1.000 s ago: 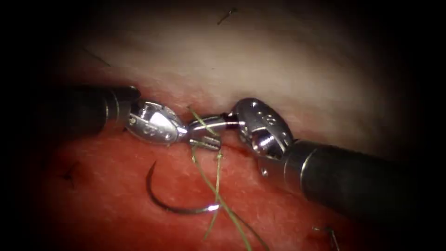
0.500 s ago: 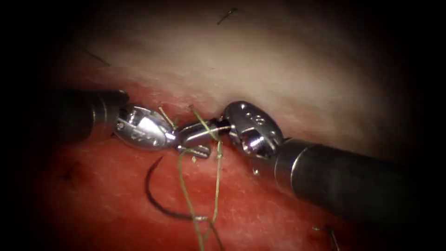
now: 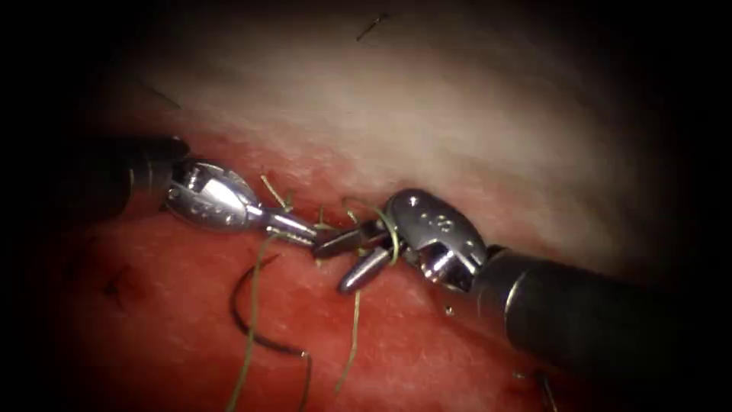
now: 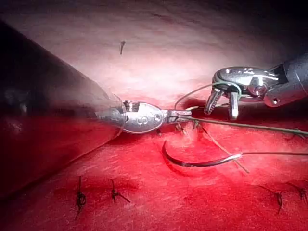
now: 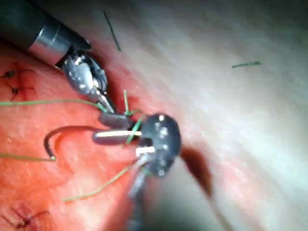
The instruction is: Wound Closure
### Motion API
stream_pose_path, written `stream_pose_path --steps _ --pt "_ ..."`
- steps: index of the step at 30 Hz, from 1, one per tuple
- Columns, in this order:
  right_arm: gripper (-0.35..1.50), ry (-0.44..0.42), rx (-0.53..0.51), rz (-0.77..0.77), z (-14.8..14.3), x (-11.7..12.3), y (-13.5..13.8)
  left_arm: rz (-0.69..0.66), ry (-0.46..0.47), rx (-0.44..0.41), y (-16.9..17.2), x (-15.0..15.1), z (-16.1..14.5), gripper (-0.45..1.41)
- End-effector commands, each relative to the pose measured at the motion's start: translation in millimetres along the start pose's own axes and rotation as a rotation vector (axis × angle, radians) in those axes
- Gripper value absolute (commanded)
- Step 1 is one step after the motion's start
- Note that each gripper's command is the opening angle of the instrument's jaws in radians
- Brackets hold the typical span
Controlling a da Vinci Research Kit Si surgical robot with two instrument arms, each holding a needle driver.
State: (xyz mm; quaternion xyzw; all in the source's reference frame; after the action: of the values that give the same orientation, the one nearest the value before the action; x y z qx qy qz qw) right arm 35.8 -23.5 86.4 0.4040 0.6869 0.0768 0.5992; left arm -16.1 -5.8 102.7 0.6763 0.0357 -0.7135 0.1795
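While the left tool (image 3: 301, 229) pinches thread (image 3: 249, 320), the right tool (image 3: 347, 259) gapes empty — needle (image 4: 202, 161) lying free on tissue (image 4: 144, 202).

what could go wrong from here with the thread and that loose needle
1. The thread is looped around the right tool, whose jaws stand open; the loop might slip off.
2. The needle lies free on the tissue, held by neither tool, so pulling thread may drag it.
3. The left tool is shut on the thread close to the cut; a hard pull might tear the edge.
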Motion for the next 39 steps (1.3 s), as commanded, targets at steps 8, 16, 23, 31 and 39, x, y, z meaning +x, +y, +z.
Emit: stream_pose_path --steps 8,16,23,31,39 --pt "0.81 -0.143 0.116 -0.112 1.1 -0.9 1.0 -0.006 0.000 0.002 0.0 -0.5 0.6 -0.45" --pt "0.83 -0.295 0.188 -0.225 2.3 -3.7 0.3 -0.016 -0.011 0.009 -0.4 -1.0 0.6 -0.45" --pt "0.83 -0.402 0.216 -0.281 3.1 -6.0 0.0 -0.025 -0.020 0.013 -0.3 -1.5 0.5 -0.45" --pt "0.83 -0.458 0.234 -0.309 3.6 -7.1 -0.4 -0.030 -0.024 0.014 -0.1 -1.5 0.3 -0.45" --pt "-0.05 -0.516 0.245 -0.324 4.1 -8.0 -0.4 -0.035 -0.025 0.015 0.0 -1.5 0.2 -0.45"
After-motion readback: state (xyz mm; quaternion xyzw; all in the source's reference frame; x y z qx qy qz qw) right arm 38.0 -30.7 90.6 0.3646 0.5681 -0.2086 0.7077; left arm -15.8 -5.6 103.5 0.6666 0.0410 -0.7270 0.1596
